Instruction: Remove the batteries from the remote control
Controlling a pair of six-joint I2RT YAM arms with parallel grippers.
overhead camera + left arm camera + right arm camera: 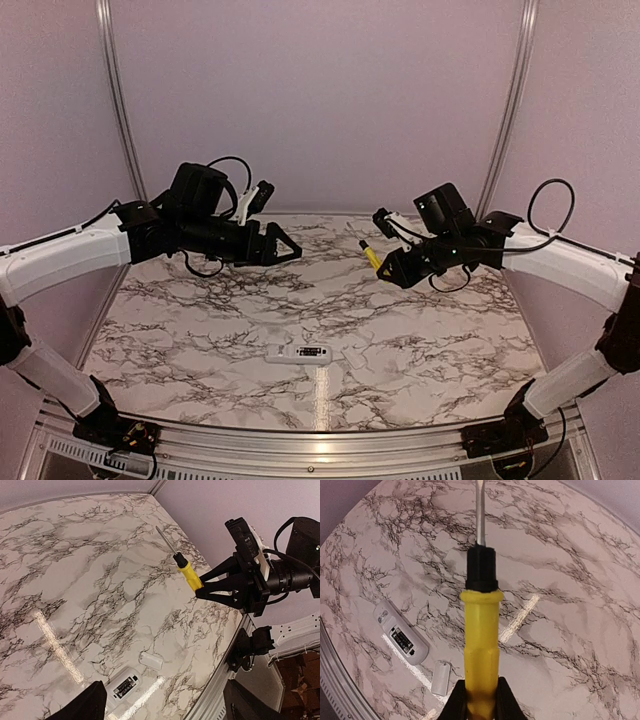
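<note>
**Screwdriver held aloft, remote lying open near the front edge**

The remote control (305, 353) lay flat on the marble-patterned table (200, 320), close to the near edge and roughly midway between the two arm bases. Its dark recessed compartment faced up, uncovered. What sat inside it was too small for me to make out. Just beside the remote's right end, apart from it by a sliver of tabletop, lay the small flat white cover piece (334, 358).

Neither arm was near the remote. The right gripper (385, 268) hung in the air over the far right part of the table, its fingers pressed tight on the butt of the yellow-handled screwdriver (371, 255). The tool's black collar and metal shaft stuck out beyond the fingers, angled toward the back of the table and clear of its surface.

The left gripper (290, 245) was raised over the far left part of the table, pointing across toward the right arm. Its fingers stood spread wide, with nothing between them. The two grippers were well apart from one another.
</note>
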